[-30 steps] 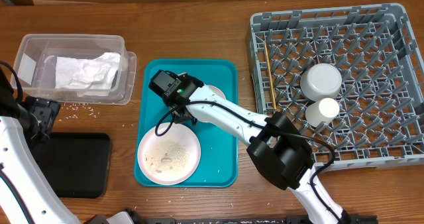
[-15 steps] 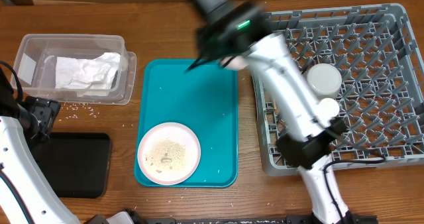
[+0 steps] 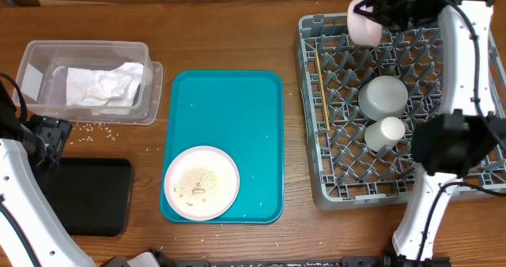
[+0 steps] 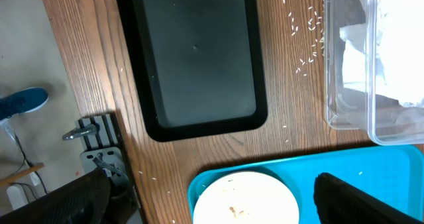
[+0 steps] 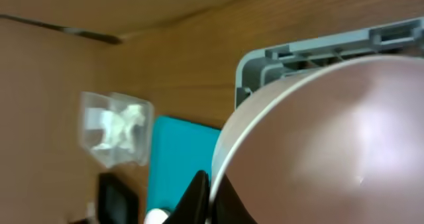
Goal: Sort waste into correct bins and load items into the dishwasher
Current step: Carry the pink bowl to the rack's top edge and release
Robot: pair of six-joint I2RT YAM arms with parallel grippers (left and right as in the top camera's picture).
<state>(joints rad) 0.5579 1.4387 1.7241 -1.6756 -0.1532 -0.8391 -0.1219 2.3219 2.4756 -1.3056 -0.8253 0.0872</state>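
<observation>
R gripper (image 3: 378,13) clamped on pink bowl (image 3: 361,22) rim, bowl over rack (image 3: 474,30) far-left corner; L gripper (image 4: 211,179) jaws wide apart.

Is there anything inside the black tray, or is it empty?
Empty. The black tray shows only its bare dark floor in the left wrist view; the rice grains lie on the table beside it.

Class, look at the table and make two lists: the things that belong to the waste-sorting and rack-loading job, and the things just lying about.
Belong to the job: pink bowl, grey-green bowl, white cup, chopsticks, plate, dish rack, napkins, clear tub, black tray, teal tray, rice grains.

Lying about: nothing on the table.
</observation>
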